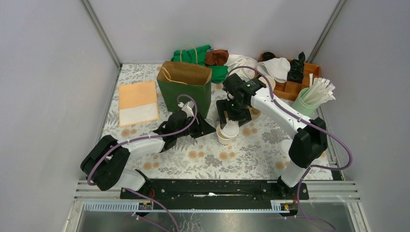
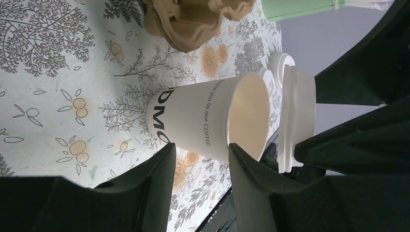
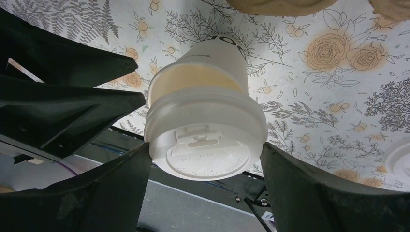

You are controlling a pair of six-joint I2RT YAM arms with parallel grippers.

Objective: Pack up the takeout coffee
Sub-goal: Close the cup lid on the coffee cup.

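The takeout coffee (image 2: 203, 118) stands upright near the middle of the worktop (image 1: 203, 162), just near and right of an open green paper bag (image 1: 186, 89). It is not complete yet. The white cup's mouth is open, and its lid (image 2: 297, 116) hangs just above the rim with a thin gap between them. The right tool (image 3: 205, 153) is closed on that lid, one finger at each side of its edge. The left tool (image 2: 200, 147) comes in from the left with its fingers part way apart at the cup's side. Whether they clamp the cup or only lie against it cannot be told from these views.

The step in hand looks like capping, ahead of any packing. The next move would call for the lid to come down level and centred. A firm press would then seat it all round the rim (a tilted lid would likely catch on one side only), with the cup braced so it neither tips nor slides.

The worktop carries a pale cloth printed with flowers and leaves. A brown pulp carrier (image 2: 193, 19) sits near the cup on its far side, and a spare lid (image 2: 281, 60) lies to the right. A flat orange and white bag (image 1: 139, 101) lies at far left. A wooden tray (image 1: 309, 70) and a green holder (image 1: 304, 104) of white sticks stand at far right. Plain grey walls close in the left, right and far sides.
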